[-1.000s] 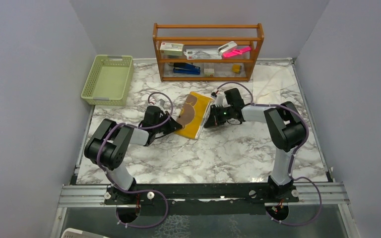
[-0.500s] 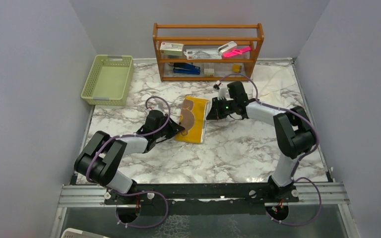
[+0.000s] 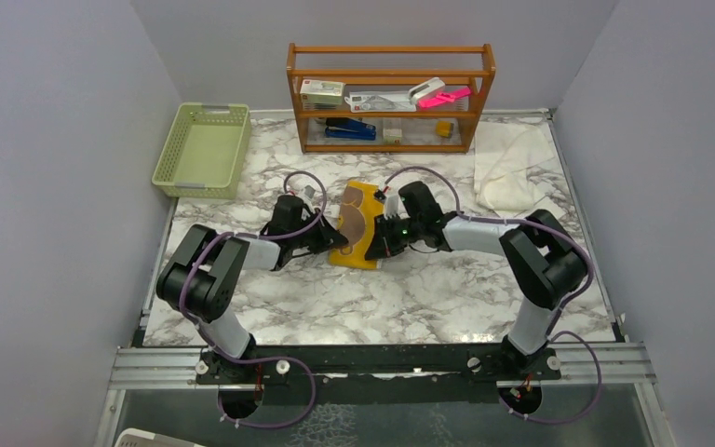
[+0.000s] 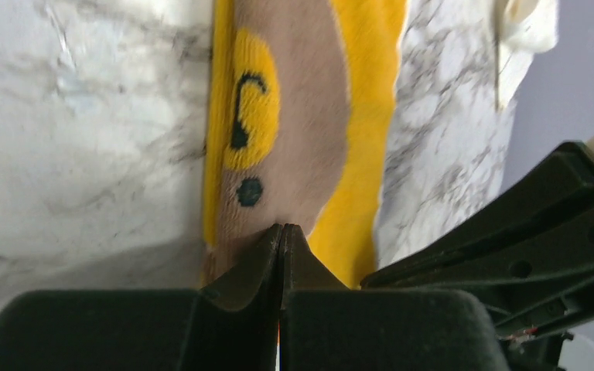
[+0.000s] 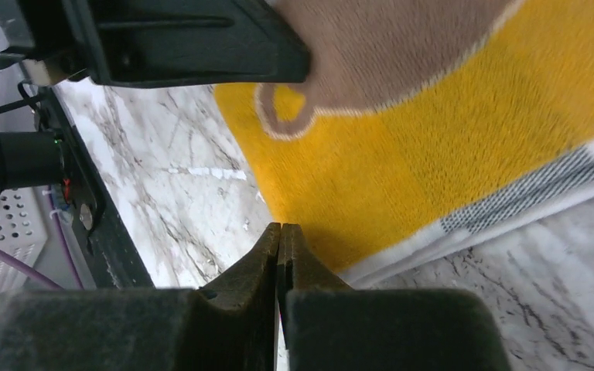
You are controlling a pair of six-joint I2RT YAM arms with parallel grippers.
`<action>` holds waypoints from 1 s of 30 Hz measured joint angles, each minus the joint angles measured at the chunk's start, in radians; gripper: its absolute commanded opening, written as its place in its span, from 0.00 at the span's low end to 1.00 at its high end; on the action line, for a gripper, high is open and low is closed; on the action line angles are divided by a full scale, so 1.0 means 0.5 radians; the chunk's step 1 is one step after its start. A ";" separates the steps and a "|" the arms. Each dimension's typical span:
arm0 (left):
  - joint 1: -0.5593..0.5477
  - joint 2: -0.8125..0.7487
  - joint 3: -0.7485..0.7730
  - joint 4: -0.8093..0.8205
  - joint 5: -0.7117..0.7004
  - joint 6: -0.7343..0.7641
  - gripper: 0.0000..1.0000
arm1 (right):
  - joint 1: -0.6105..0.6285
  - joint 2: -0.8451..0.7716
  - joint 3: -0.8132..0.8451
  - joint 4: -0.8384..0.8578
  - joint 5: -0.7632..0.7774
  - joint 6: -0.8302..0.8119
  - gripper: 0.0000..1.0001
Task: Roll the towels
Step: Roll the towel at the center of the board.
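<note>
Nearest me, both arms reach in over the marble-patterned table and meet at its middle. The left gripper has its jaws pressed together, tips against the near end of the yellow towel. The right gripper is pressed together too, at the same end's other corner. I can't tell whether either nips any cloth. The yellow towel lies flat as a narrow folded band, thick and nubbly, with brown rounded patches and a pale grey-striped hem underneath. I'd say no roll has formed, so the job is barely begun. Further off, the white towel sits loose and rumpled in the far right corner, not yet rolled. A green lattice basket fills the far left corner, a wooden rack the far edge
</note>
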 measured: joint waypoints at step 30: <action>0.037 0.009 -0.218 0.127 0.224 0.165 0.00 | -0.156 0.052 -0.237 0.163 -0.089 0.025 0.15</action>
